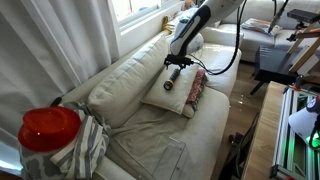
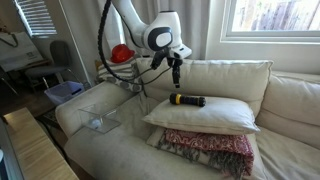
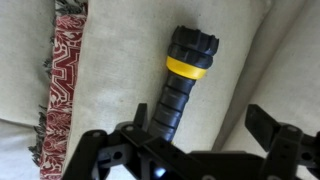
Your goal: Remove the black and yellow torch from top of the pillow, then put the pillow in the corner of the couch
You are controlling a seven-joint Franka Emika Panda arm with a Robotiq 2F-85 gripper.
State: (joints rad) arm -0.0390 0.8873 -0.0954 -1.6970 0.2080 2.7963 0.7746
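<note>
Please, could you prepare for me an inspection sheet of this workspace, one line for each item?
Surface: cream couch with rumpled cushions.
Job's things: torch lies on its side on the pillow; the pillow rests on a red throw.
Clutter: clear box on the seat; red hat with striped cloth at one end.
Grippers: claw open, above the torch's end, seemingly not touching it.
Cables: black cable loops along the arm.
Surroundings: window behind the couch; blue bin beside it.
</note>
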